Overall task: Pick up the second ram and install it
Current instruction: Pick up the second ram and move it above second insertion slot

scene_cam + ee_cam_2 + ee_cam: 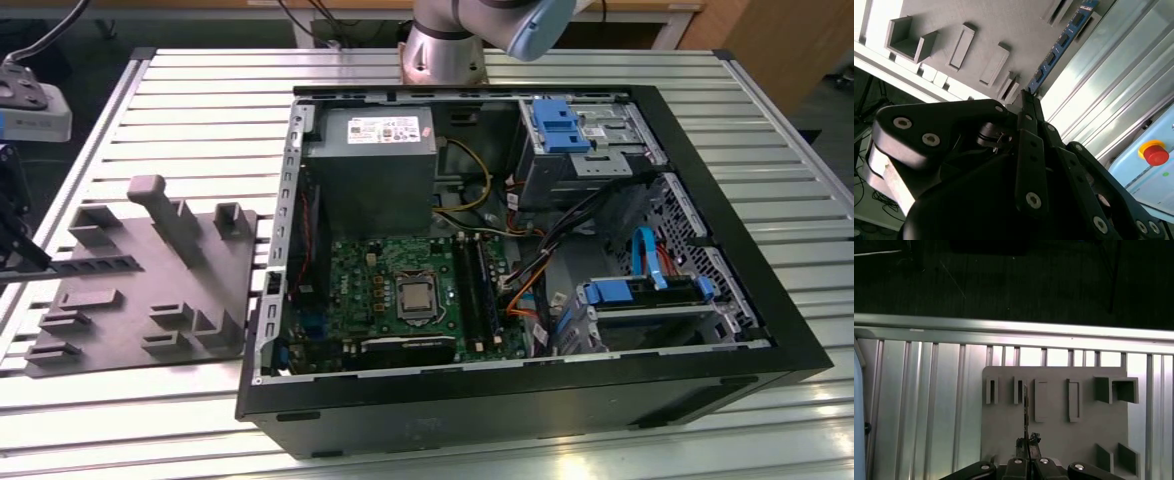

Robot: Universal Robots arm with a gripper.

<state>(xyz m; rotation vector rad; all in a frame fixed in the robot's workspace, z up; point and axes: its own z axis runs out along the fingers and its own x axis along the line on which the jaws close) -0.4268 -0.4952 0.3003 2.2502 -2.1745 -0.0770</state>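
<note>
The second ram (1060, 44) is a thin blue-green stick with dark chips. It reaches out from the tips of my gripper (1026, 95), which is shut on one end of it. In the first wrist view the ram (1025, 407) shows edge-on, standing out from the gripper (1026, 452) over the grey fixture plate (1054, 440), near its narrow slots. In the exterior view the gripper (20, 240) is a dark shape at the left edge, beside the fixture plate (147, 290). The green motherboard (387, 285) with its long black slots (471, 285) lies inside the open computer case, well to the right.
The open black case (534, 400) holds a grey power-supply box (371, 165), blue drive brackets (558, 125), and orange and blue cables. The fixture plate has raised blocks and pockets (1116, 390). A red stop button (1154, 152) sits off the ribbed aluminium table (919, 405).
</note>
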